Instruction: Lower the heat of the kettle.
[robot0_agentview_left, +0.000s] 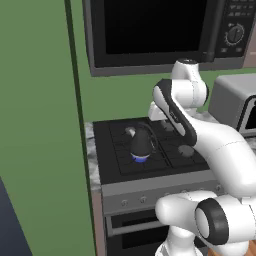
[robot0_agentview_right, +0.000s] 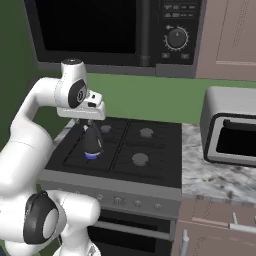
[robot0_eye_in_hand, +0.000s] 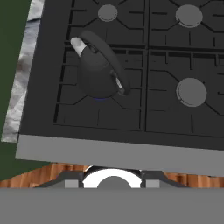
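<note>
The kettle (robot0_agentview_left: 141, 144) is small, dark and cone-shaped, and it stands on the stove's front left burner. A ring of blue flame (robot0_agentview_left: 140, 159) glows under its base. In the right base view my gripper (robot0_agentview_right: 90, 121) hangs just above the kettle (robot0_agentview_right: 92, 142), under the white hand; its fingers are too dark and small to read. The hand view looks down on the kettle (robot0_eye_in_hand: 100, 74), its arched handle and its pale spout tip (robot0_eye_in_hand: 78, 43). A row of small knobs (robot0_agentview_right: 118, 200) runs along the stove's front panel, well below the hand.
The black stove top (robot0_agentview_right: 150, 150) has three bare burners, one of them (robot0_eye_in_hand: 191, 92) beside the kettle. A silver toaster oven (robot0_agentview_right: 232, 127) stands on the marble counter (robot0_agentview_right: 215, 180) to the right. A microwave (robot0_agentview_right: 115, 30) hangs above. A green wall (robot0_agentview_left: 35, 125) closes the left.
</note>
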